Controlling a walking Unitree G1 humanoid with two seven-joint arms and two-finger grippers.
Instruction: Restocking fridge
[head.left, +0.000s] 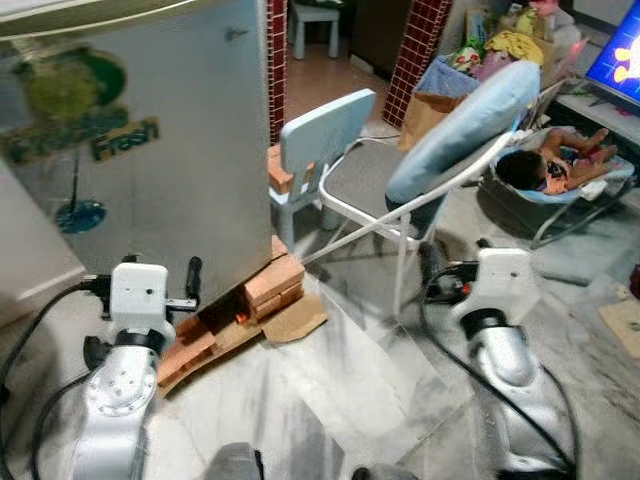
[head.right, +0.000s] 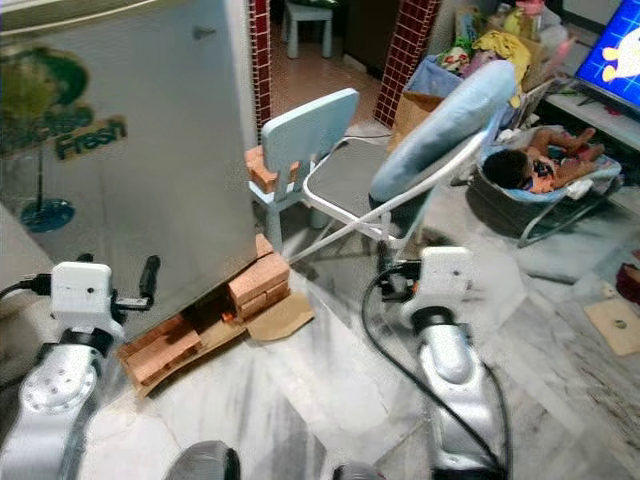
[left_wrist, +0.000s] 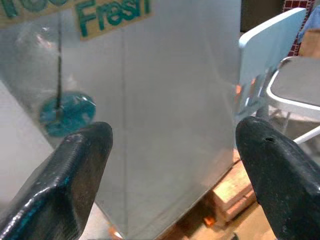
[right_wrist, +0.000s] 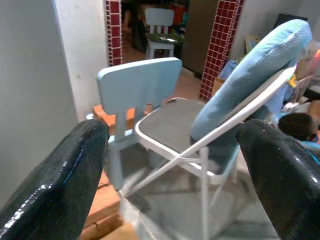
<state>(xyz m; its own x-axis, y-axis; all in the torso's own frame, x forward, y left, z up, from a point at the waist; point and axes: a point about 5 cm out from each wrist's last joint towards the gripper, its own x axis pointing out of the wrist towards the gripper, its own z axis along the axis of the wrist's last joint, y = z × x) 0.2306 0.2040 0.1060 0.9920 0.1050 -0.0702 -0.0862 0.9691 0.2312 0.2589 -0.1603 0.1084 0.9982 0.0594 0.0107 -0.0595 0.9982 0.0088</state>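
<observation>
The fridge (head.left: 150, 150) stands at our left, its silver side facing us and its near corner propped on stacked bricks (head.left: 272, 280) with a scrap of cardboard (head.left: 295, 320) beside them. Just past that corner we see a pale blue child's chair (head.left: 325, 135), and touching distance from it a white folding chair (head.right: 375, 190) with a blue cushion (head.left: 465, 125) leaning on its back. Between the fridge edge and the folding chair's legs, a patch of marble floor (head.left: 340, 390) lies open before us.

Our left gripper (left_wrist: 170, 165) is raised toward the fridge side, fingers (left_wrist: 75, 175) spread wide, holding nothing. Our right gripper (right_wrist: 175, 165) points at the chairs, also spread wide and empty.

We count two nearby chairs, one more small chair (right_wrist: 160, 22) in the far room, and one person (head.left: 555, 160) lying in a bouncer at the right.
</observation>
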